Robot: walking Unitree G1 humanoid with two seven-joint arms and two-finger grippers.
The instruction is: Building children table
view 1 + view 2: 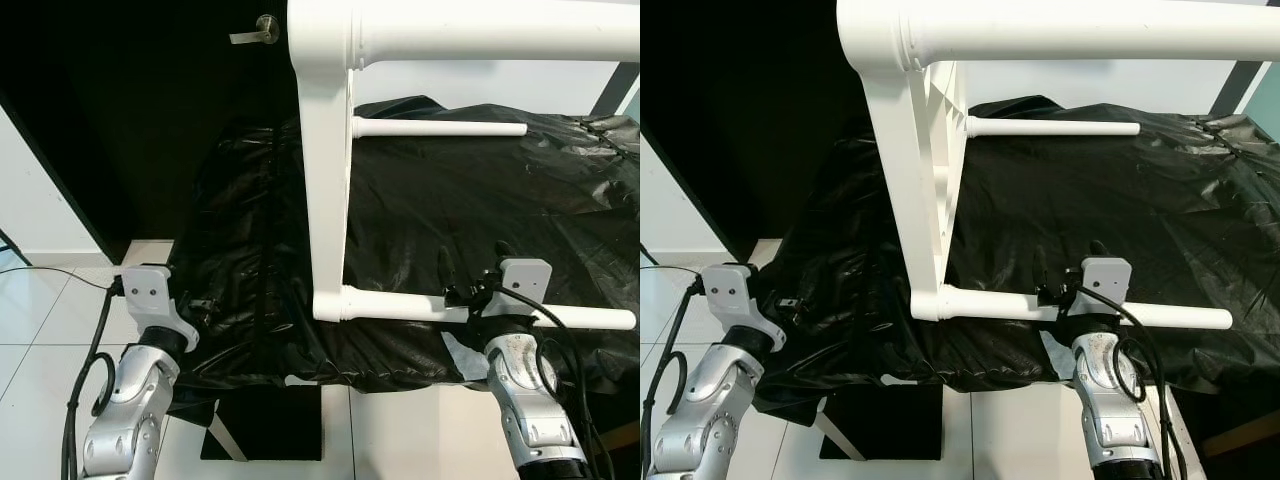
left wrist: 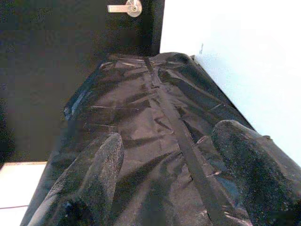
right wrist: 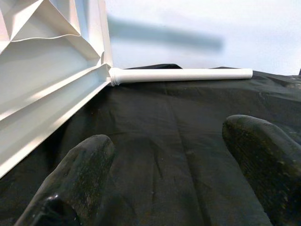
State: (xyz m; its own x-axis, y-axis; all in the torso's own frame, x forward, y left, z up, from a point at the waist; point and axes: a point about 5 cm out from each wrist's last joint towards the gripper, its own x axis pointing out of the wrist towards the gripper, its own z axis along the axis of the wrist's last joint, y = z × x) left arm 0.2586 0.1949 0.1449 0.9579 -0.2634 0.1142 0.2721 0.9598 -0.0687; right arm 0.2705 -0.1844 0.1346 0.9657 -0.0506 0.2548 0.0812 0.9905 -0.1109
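Observation:
A white children's table lies on its side on a surface draped in black plastic sheet [image 1: 560, 200]. Its top [image 1: 326, 190] stands on edge. Round white legs point right: a near one [image 1: 585, 317], a far one [image 1: 440, 128] and a raised one [image 1: 480, 30]. My right gripper [image 1: 472, 258] is open at the near leg, its fingers reaching past it over the sheet. The right wrist view has the far leg [image 3: 183, 74] and the top's ribbed underside [image 3: 47, 70] beyond the open fingers [image 3: 84, 160]. My left gripper [image 2: 169, 136] is open over the sheet's left edge, holding nothing.
A dark door with a silver handle [image 1: 262, 30] stands behind the table's left end. White floor tiles [image 1: 40, 310] and a loose cable [image 1: 100, 340] lie at the lower left. A pale wall [image 1: 480, 85] runs behind the covered surface.

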